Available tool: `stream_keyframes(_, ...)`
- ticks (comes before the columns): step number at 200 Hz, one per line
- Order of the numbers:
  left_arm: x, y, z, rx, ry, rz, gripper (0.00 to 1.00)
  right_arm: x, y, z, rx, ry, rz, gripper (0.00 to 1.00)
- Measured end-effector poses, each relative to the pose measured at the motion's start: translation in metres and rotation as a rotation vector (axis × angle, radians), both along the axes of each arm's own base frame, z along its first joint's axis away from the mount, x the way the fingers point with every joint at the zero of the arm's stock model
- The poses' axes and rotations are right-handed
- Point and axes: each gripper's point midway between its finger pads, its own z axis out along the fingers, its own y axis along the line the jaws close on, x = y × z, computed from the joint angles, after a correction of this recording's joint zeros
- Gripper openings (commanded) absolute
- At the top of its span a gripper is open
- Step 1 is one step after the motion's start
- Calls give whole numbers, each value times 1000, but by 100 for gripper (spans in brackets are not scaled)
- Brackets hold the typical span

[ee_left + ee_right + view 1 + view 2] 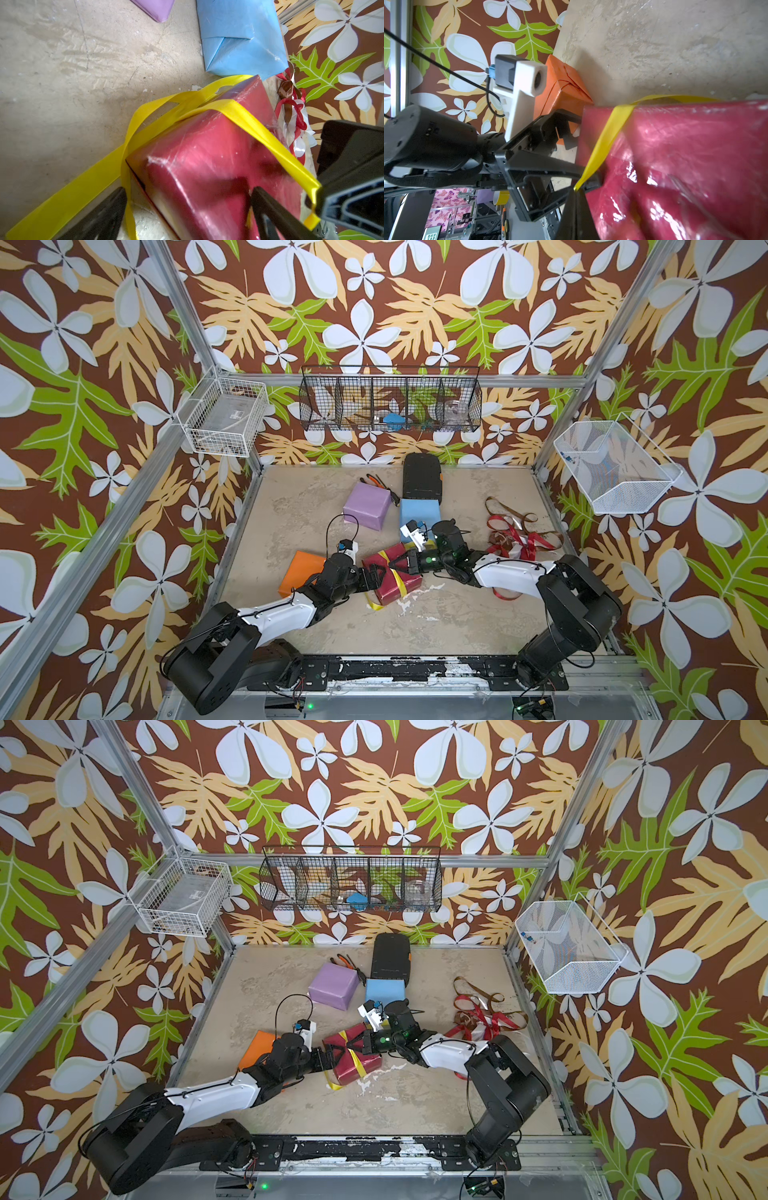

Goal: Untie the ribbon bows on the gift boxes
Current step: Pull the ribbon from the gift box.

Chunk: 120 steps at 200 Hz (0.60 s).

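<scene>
A dark red gift box (386,593) (345,1073) lies mid-table with a yellow ribbon (400,583) (239,112) loosely crossed round it. One strand (608,133) runs taut across the box's top to my right gripper (393,563) (576,193), which is shut on its end just above the box. My left gripper (376,572) (188,191) stands open, its jaws wide on either side of the box's left corner. The orange (299,568), lilac (368,506) and light blue (419,510) gift boxes carry no ribbon.
Loose red, brown and white ribbons (519,535) are heaped at the right of the table. A black ribbed case (422,477) and pliers (374,481) lie at the back. A yellow ribbon tail (374,605) trails on the table in front of the red box.
</scene>
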Motion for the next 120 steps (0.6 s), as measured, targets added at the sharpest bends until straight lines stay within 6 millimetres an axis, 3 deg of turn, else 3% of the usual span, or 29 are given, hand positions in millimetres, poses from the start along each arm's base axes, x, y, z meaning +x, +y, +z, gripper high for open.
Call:
stream_keyframes(63,2,-17,-2,-65,11,-49,100,-3,4,6,39,14,25,0)
stream_keyframes(120,8,-18,-7,-56,17,-34,100,5,9,61,91,-70,29,0)
